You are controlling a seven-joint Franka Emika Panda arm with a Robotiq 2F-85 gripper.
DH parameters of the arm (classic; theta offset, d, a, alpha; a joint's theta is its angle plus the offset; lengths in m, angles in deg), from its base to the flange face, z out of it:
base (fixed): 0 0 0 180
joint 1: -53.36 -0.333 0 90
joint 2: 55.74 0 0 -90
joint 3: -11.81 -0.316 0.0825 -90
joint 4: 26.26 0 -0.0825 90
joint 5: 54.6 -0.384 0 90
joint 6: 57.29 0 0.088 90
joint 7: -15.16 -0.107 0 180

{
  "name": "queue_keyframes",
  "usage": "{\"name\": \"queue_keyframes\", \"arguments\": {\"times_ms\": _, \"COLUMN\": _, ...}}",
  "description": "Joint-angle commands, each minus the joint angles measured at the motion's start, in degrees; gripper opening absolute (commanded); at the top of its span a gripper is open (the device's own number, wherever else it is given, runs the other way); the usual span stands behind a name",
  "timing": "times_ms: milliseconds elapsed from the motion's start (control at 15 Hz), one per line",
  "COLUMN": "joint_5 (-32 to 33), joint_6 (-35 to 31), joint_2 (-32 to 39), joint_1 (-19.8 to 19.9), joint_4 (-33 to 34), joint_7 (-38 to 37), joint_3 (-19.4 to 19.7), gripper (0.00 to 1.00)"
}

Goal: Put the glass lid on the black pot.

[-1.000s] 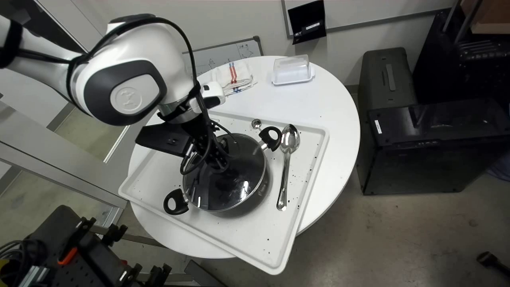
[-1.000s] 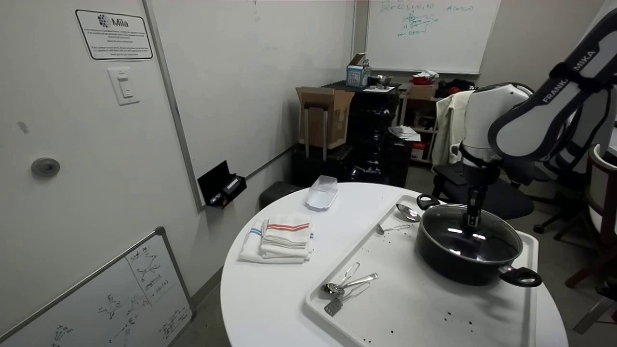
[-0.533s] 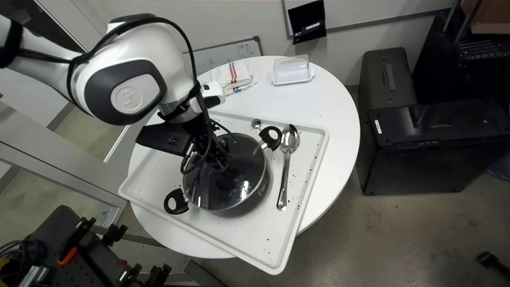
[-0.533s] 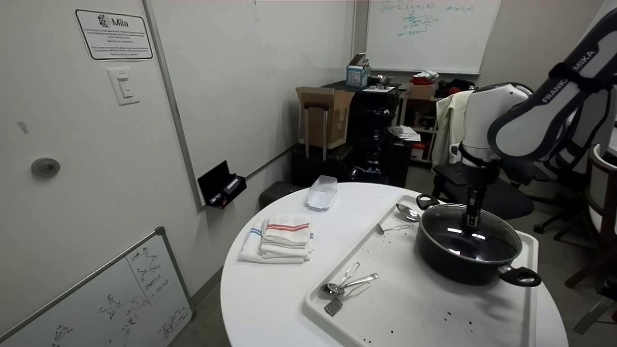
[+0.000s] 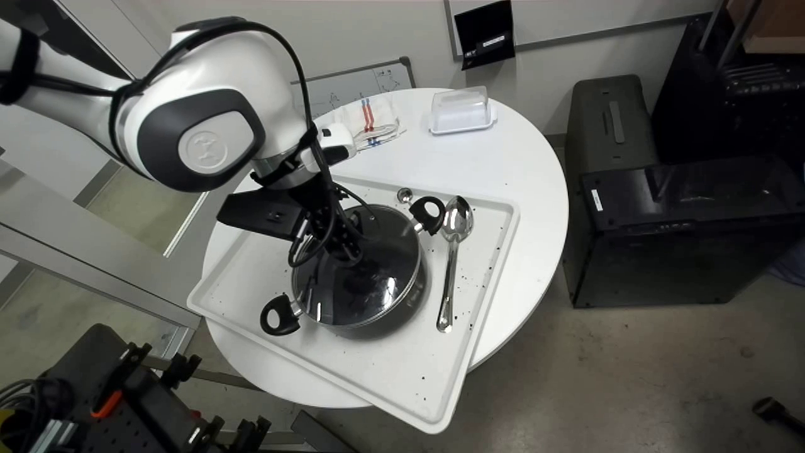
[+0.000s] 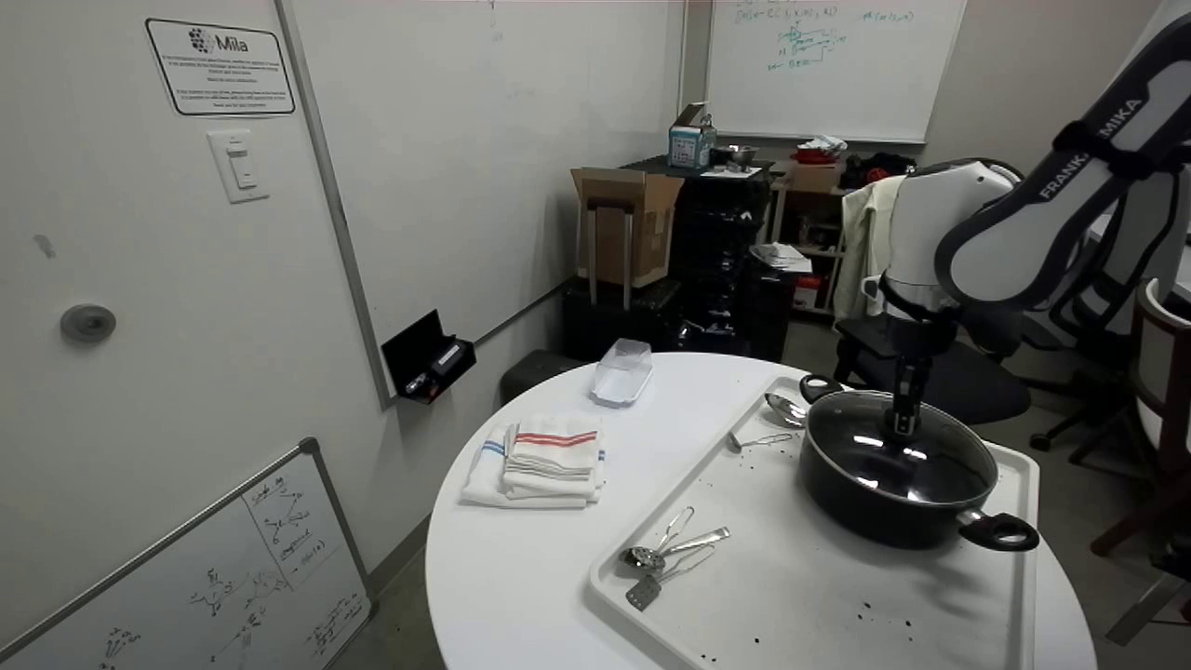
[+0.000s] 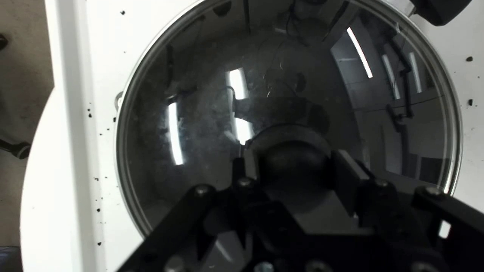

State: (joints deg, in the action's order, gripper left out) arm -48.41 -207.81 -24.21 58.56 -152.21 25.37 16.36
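You are grasping the glass lid [image 7: 280, 109] by its dark knob [image 7: 297, 155], your pincer [image 7: 298, 164] clenching it from both sides. The lid is covering the black pot [image 6: 870, 507], which is standing on a white tray [image 6: 791, 596] atop the round surface [image 6: 521, 558], a large metal spoon [image 5: 449, 267] lying just beside the pot.

The knob [image 7: 297, 155] of the glass lid [image 7: 287, 87] fills the space between the fingers of the pincer [image 7: 297, 166], and this lid closes the way below. At two opposite sides of the pincer, the handles [image 5: 289, 319] of the black pot [image 6: 865, 507] stick out; a large spoon [image 5: 450, 267] lies just beside one. Above, the arm [image 6: 930, 233] takes the room. Well apart from the pincer lie small utensils [image 6: 643, 592]; between, a wide passage is open over the tray [image 6: 791, 577].
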Motion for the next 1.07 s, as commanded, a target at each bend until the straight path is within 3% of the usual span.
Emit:
{"name": "queue_keyframes", "arguments": {"times_ms": 0, "joint_5": 1.1, "joint_6": 1.1, "joint_2": -0.4, "joint_1": -1.0, "joint_4": 1.0, "joint_7": -1.7, "joint_3": 0.4, "gripper": 0.25}}
{"name": "queue_keyframes", "arguments": {"times_ms": 1000, "joint_5": -0.6, "joint_6": 0.8, "joint_2": 0.6, "joint_1": 0.5, "joint_4": 0.7, "joint_7": -0.6, "joint_3": -0.8, "gripper": 0.25}}
